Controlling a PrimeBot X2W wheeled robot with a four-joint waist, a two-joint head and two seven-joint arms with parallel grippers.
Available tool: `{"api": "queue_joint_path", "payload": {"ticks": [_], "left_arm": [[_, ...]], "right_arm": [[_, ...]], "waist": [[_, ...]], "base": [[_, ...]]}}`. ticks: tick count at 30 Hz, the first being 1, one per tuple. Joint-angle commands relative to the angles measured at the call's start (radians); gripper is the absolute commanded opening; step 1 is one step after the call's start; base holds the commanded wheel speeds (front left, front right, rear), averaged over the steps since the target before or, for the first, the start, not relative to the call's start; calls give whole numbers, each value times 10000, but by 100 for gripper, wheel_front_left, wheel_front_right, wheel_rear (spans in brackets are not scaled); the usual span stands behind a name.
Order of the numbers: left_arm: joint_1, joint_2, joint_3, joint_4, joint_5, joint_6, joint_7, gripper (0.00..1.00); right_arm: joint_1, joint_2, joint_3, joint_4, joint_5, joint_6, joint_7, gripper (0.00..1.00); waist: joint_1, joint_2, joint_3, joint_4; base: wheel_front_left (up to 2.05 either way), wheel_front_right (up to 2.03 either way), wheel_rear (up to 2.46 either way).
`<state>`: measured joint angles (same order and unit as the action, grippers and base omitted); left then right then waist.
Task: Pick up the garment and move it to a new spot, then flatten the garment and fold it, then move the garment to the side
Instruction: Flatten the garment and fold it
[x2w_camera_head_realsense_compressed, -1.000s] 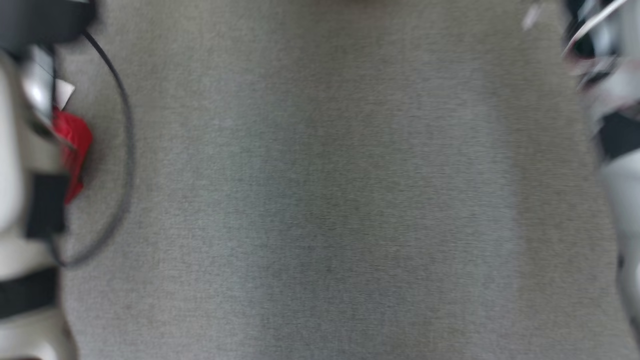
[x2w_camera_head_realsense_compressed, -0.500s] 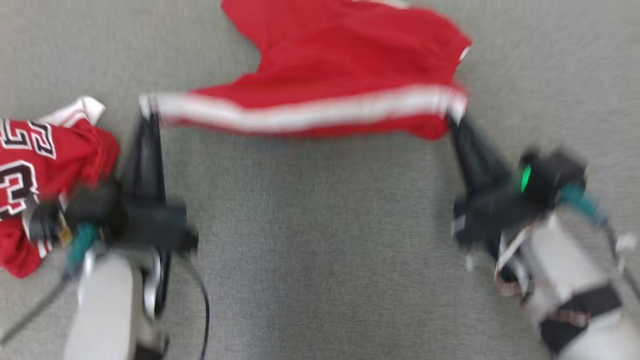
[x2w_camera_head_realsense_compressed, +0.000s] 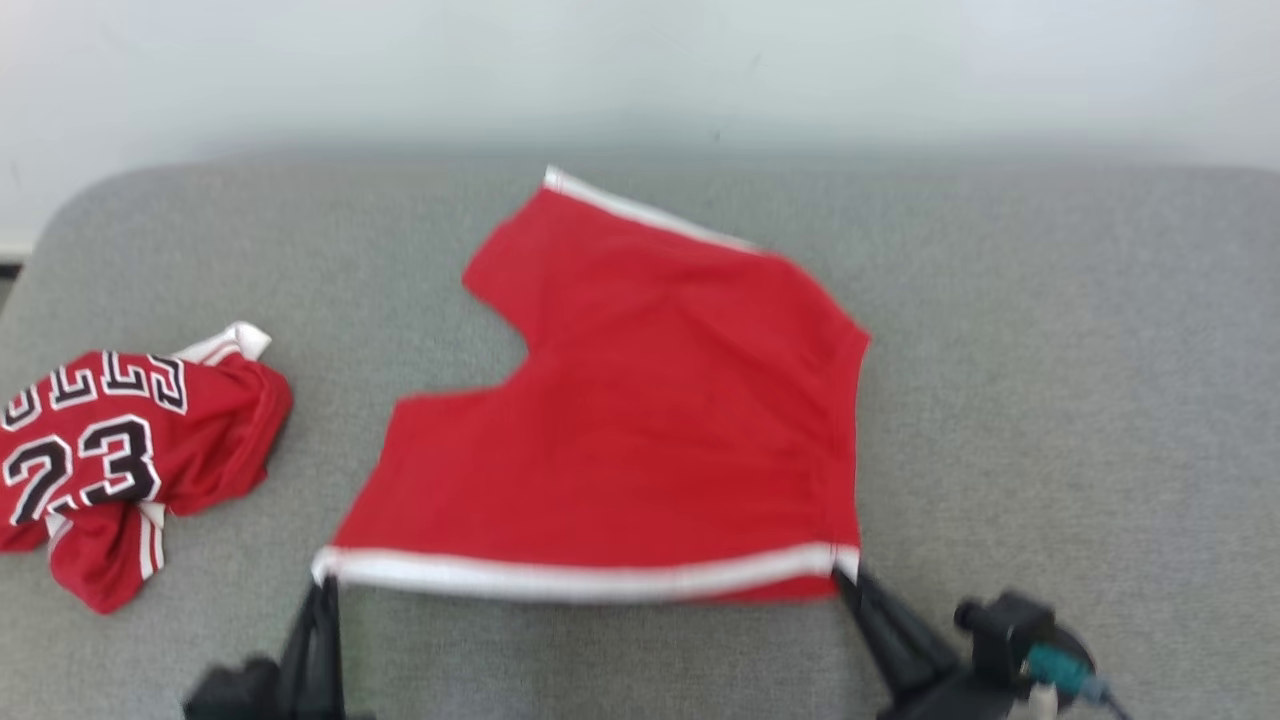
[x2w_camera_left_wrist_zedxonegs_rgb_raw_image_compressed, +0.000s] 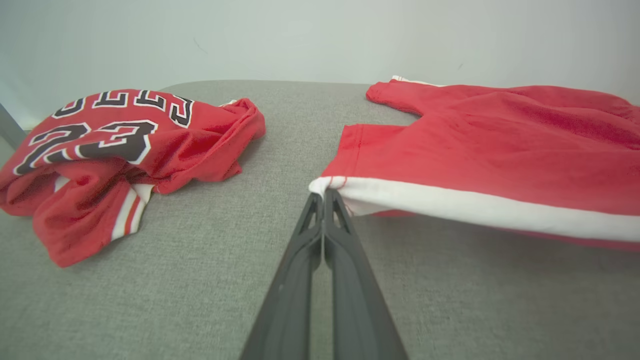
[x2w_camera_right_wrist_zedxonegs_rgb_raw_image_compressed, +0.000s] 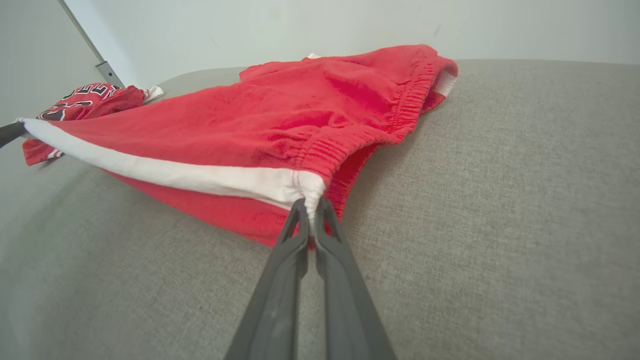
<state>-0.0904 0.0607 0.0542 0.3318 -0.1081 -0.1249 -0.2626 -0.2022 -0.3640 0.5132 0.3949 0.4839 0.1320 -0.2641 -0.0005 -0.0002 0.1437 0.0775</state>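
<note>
**A:** Head camera has swung up since half a second ago. The whole frame has shifted, and the wall (x2w_camera_head_realsense_compressed: 640, 70) and the far edge of the table (x2w_camera_head_realsense_compressed: 1050, 350) are now in view. Most of the blur is gone. Both arms are still on the shorts (x2w_camera_head_realsense_compressed: 640, 420).

**B:** Gripper state?

**A:** Left gripper (x2w_camera_head_realsense_compressed: 322, 585) has its fingers pressed together, pinching the left end of the white side stripe at the leg hem. Right gripper (x2w_camera_head_realsense_compressed: 845, 578) is closed the same way on the right end of the stripe, where it meets the gathered elastic waistband. The stripe is pulled straight between them. That near edge sits a bit off the table, and the wrist views show red fabric hanging under it.

**B:** And the rest of the shorts?

**A:** Spread on the table toward the wall, waistband on the right and leg openings on the left, with the crotch notch facing left. The second white stripe runs along the far edge. A few soft wrinkles.

**B:** Where's the jersey?

**A:** Jersey (x2w_camera_head_realsense_compressed: 120, 450) is crumpled at the left side of the table, well apart from the shorts and to the left of the left gripper. "23" and the lettering face up. A white sleeve pokes out at its far side and there's striped trim at the near side. Neither gripper is touching it.
</note>
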Motion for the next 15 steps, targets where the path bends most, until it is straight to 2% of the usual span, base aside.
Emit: {"api": "queue_joint_path", "payload": {"ticks": [1,10,15], "left_arm": [[585,-44,-120,139,141,-75,-33,0],[2046,-19,154,238,-237,-38,-33,0],[2593,6,240,304,-278,-40,-33,0]], "right_arm": [[499,89,52,174,35,-26,-1,0],[1921,475,222,558,37,-26,1,0],[2477,346,610,727,135,-26,0,0]], "waist": [[5,2,-1068,-164],[5,2,-1753,-277],[5,2,-1925,-267]], "base": [[0,0,0],[0,0,0],[0,0,0]]}}
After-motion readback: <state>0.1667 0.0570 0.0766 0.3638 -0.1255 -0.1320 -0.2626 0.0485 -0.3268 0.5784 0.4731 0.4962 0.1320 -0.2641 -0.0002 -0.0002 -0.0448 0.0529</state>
